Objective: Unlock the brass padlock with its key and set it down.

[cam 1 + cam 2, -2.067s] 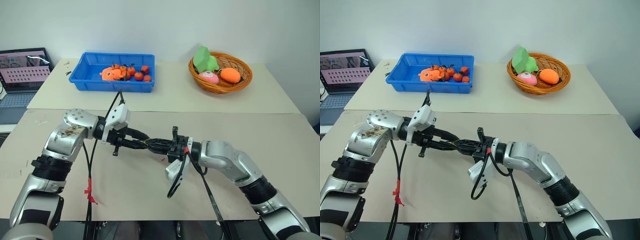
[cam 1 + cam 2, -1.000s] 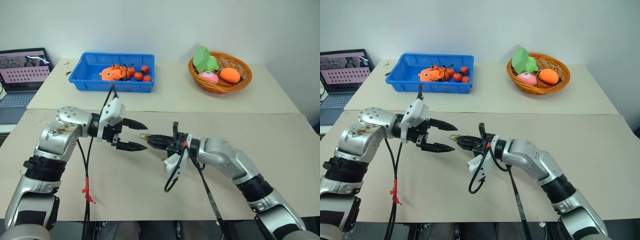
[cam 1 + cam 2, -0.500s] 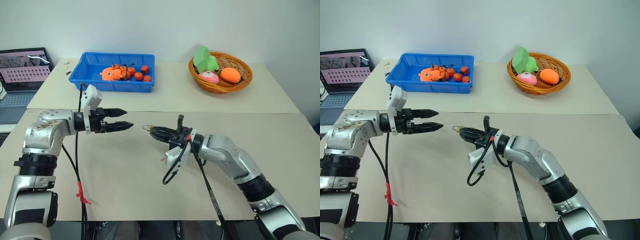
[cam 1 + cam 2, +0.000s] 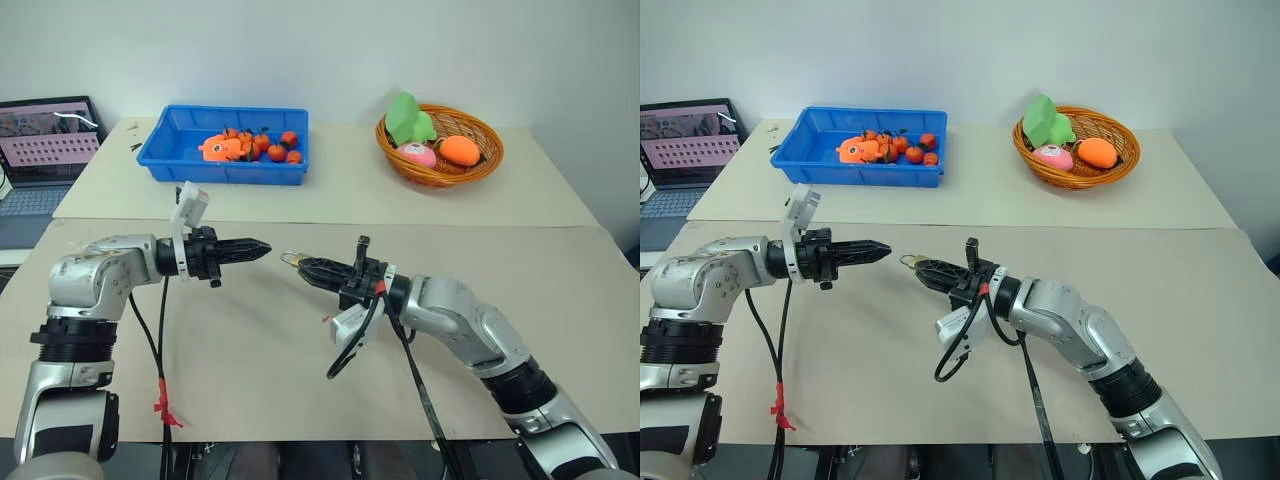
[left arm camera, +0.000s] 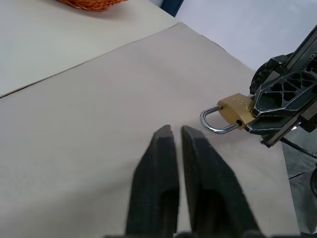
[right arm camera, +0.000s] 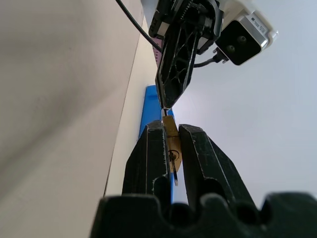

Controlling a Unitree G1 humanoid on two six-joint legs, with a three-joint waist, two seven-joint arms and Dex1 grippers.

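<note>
The brass padlock (image 5: 237,109) is small and golden, with a thin silvery shackle (image 5: 210,122) that looks closed. My right gripper (image 4: 301,265) is shut on its body and holds it above the tan table, shackle toward my left gripper (image 4: 255,247). In the right wrist view the padlock (image 6: 172,141) sits pinched between the two black fingers (image 6: 148,158). My left gripper is shut with nothing seen between its fingers (image 5: 161,148), and its tip stands a short gap from the shackle. I cannot make out the key.
A blue bin (image 4: 222,172) of small oranges and an orange toy stands at the back left, a wicker basket (image 4: 440,177) with toys at the back right, and a laptop (image 4: 45,140) at the far left. A red speck (image 4: 326,319) lies under my right gripper. Cables hang from both wrists.
My left gripper drew back to the left from the padlock, rolled, and has now shut from open. My right gripper has kept its grip on the padlock almost in place.
</note>
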